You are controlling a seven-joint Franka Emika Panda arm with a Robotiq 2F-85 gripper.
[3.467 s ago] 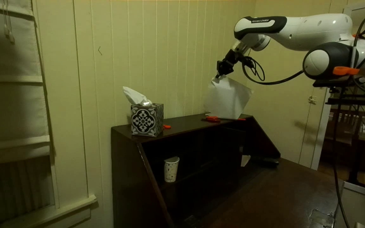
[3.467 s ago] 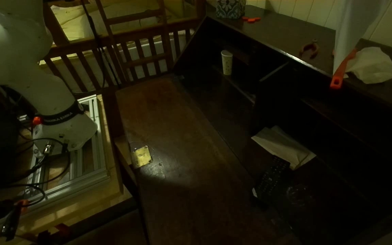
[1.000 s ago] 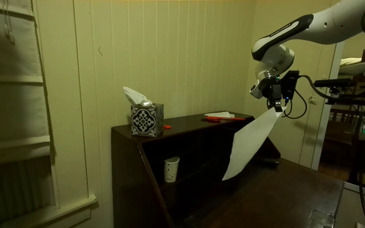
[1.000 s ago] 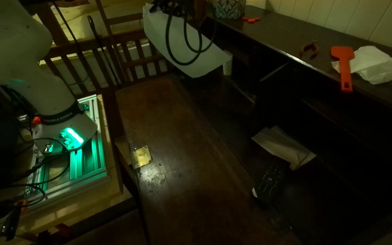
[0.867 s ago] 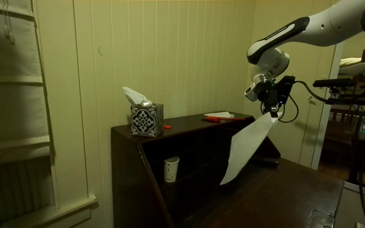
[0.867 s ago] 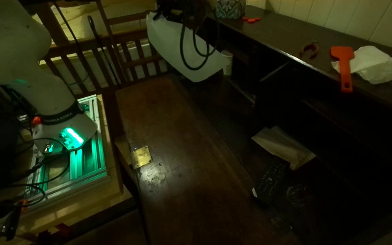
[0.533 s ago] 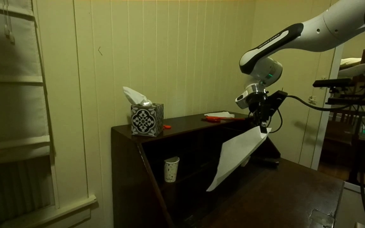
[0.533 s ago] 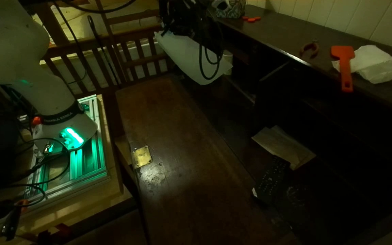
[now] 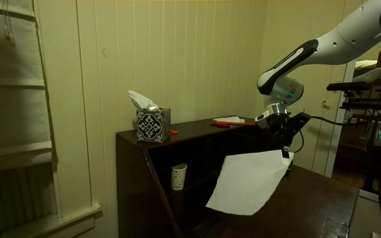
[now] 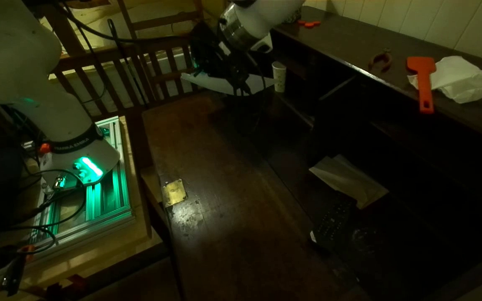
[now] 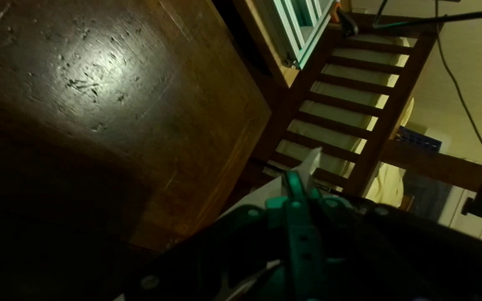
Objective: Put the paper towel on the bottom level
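Observation:
The paper towel, a limp white sheet, hangs by one corner from my gripper and shows in both exterior views (image 9: pixel 248 183) (image 10: pixel 216 83). Part of it shows in the wrist view (image 11: pixel 257 195), the rest hidden behind the fingers. My gripper (image 9: pixel 285 153) is shut on that corner, also in an exterior view (image 10: pixel 243 88) and in the wrist view (image 11: pixel 301 188). The bottom level, a broad dark-brown wooden surface, shows in both exterior views (image 9: pixel 309 198) (image 10: pixel 232 200) and the wrist view (image 11: pixel 161 104). The sheet hangs above it on the cubbyhole side; I cannot tell whether its lower edge touches.
The top board carries the patterned tissue box (image 9: pixel 150 125), a red flat tool (image 10: pixel 423 81) and a crumpled white sheet (image 10: pixel 462 79). A speckled cup (image 9: pixel 179 177) stands in a cubbyhole. A folded paper (image 10: pixel 347 179) and a black remote (image 10: pixel 335 217) lie deeper inside. A wooden railing (image 11: pixel 349 108) stands beyond.
The gripper has carried the sheet from above the top board out over the bottom level and lower. In the last half second it sank further, and the sheet swung to show its broad face.

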